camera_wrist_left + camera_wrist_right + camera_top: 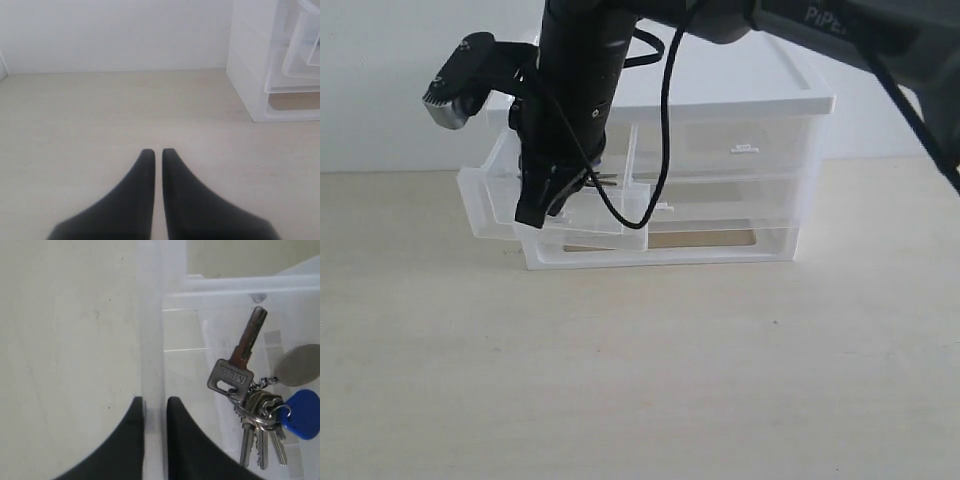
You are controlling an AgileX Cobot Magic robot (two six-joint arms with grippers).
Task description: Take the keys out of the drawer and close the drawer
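Note:
The small clear drawer [485,205] stands pulled out from the top left of the white-topped organizer [760,100]. My right gripper [545,205] reaches across into it from above. In the right wrist view its fingers [135,430] straddle the drawer's clear wall [152,340], one inside and one outside, shut on it. The keys [252,405] lie inside the drawer beside the gripper [155,402], apart from it: several grey keys on a ring with a blue fob [302,415] and a grey round tag [297,365]. My left gripper [157,152] hovers shut and empty over the table.
The twin right drawer [740,150] and the full-width drawer [720,205] below are pushed in. From the left wrist view the organizer [250,60] is off to one side, with bare wooden table [100,115] ahead. A white wall backs the scene.

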